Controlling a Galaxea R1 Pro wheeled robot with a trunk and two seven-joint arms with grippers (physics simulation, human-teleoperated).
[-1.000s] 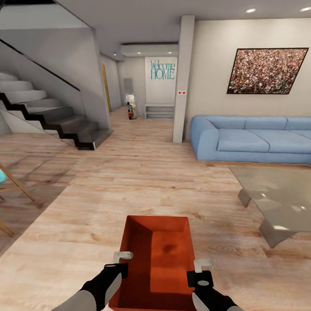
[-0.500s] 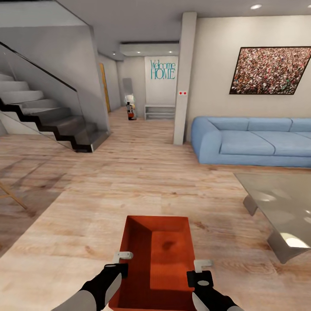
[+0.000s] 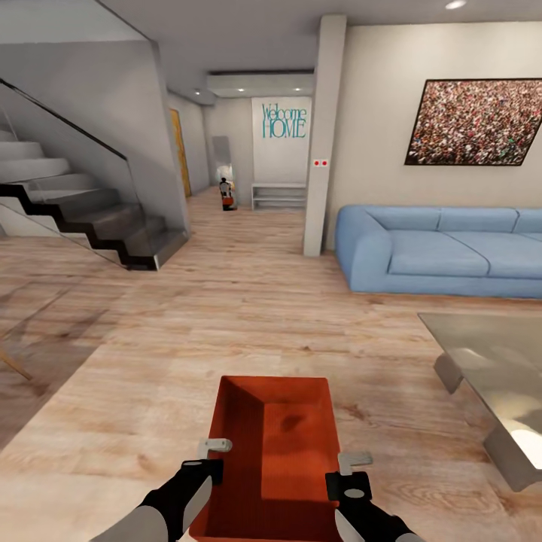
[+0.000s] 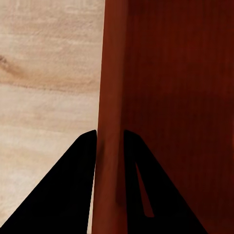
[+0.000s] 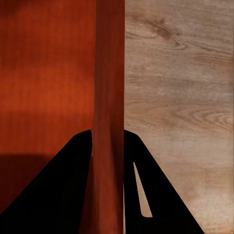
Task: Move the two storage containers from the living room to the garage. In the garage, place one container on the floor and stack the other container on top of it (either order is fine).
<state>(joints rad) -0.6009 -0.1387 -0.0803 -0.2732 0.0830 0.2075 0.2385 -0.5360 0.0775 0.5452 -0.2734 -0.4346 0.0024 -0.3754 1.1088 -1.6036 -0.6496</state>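
Light wood plank floor [image 3: 226, 316] is being lit from ceiling spots. A blue sofa [image 3: 444, 252] is being backed by a cream wall w/ a speckled picture [image 3: 476, 122]. A glass coffee table [image 3: 489, 376] is being seen at right, stairs [image 3: 83, 211] w/ glass rail at left, a "Welcome HOME" sign [image 3: 284, 120] down the hallway.

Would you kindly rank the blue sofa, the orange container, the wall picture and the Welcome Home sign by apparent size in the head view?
1. Blue sofa
2. Orange container, enlarged by nearness to the camera
3. Wall picture
4. Welcome Home sign
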